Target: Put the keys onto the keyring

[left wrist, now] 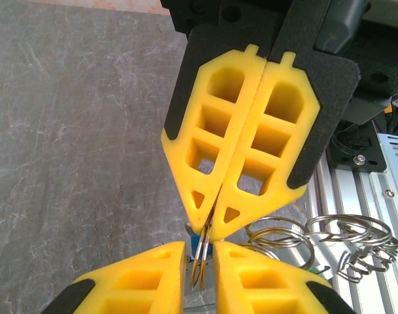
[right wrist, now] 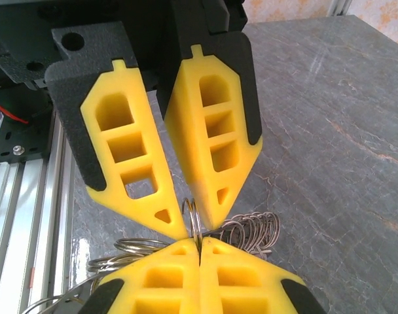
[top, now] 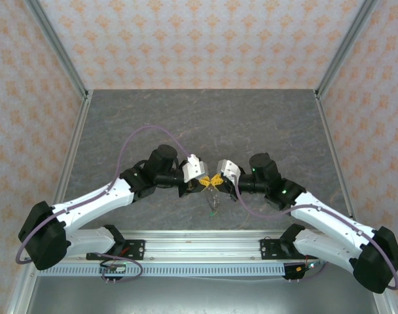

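Over the grey table (top: 199,124), my two grippers meet tip to tip. My right gripper (right wrist: 200,241) is shut on a thin metal split ring, the keyring (right wrist: 194,212), and holds it edge-on. My left gripper (left wrist: 199,247) is open a little; the keyring (left wrist: 200,265) stands in the gap between its fingers, touching neither that I can see. Behind the ring a blue key tag (left wrist: 198,243) peeks out. More linked metal rings (left wrist: 317,239) hang beside the fingertips. From above, the left gripper (top: 207,183) and right gripper (top: 218,181) face each other, with the keys (top: 213,204) dangling below them.
An aluminium rail (top: 199,248) with the arm bases runs along the near table edge, close under the grippers. Patterned walls with metal posts (top: 58,49) enclose the table on three sides. Open tabletop lies beyond the grippers.
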### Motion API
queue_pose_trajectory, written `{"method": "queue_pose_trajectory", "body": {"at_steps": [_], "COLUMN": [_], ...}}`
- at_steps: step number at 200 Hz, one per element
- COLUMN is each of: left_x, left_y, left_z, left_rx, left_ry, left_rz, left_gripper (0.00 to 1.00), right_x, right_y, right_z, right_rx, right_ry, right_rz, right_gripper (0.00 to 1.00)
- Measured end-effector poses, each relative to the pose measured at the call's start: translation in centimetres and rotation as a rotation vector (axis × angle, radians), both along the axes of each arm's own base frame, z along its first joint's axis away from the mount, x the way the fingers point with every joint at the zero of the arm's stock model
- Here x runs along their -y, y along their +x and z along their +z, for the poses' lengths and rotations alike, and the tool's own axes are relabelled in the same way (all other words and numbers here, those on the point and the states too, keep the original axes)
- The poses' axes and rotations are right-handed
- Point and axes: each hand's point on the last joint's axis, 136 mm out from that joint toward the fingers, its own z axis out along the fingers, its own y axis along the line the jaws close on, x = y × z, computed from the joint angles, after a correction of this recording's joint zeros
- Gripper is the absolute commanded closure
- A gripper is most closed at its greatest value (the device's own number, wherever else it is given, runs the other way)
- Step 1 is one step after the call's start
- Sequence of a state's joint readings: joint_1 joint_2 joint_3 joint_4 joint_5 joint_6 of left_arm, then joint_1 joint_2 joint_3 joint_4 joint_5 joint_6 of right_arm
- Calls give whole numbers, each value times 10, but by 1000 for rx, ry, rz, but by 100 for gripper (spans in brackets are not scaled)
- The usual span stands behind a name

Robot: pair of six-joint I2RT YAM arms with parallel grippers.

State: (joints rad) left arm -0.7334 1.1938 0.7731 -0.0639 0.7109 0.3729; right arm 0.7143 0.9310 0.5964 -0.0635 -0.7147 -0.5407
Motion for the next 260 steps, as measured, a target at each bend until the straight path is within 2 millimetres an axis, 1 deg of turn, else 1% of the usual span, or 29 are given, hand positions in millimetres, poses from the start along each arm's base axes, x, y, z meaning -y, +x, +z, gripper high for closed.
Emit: {"method": "queue_pose_trajectory", "body": {"at_steps": [19,54,73,84,140,210,260], "left_x": [2,5,7,7,7,7,6], "left_y": [0,-3,-4,-5,-6,-3,-1], "left_z": [-1,-5,-8,-9,-9,-3,-3], "left_rx": [8,-5,-2,-8,-3,16,7], "left_ry": [16,47,56,59,62,23,17], "left_rz": [-6,-27,-38,-40,-45,-9,9], "left_gripper": [82,82,90,100,100,100,100], "right_x": [1,4,4,4,6,6,4], "right_y": [0,-3,-5,-5,-5,-2,0], "right_z": [2,-1,-3,-3,-3,3,2], "right_rx": [-4,-15,-19,-17,1,37,35], "right_ry": [-25,-69,-85,-88,-89,-38,-10], "right_rz": [8,20,25,28,12,-11,-27], "right_gripper": [100,100,100,100,100,100,100]}}
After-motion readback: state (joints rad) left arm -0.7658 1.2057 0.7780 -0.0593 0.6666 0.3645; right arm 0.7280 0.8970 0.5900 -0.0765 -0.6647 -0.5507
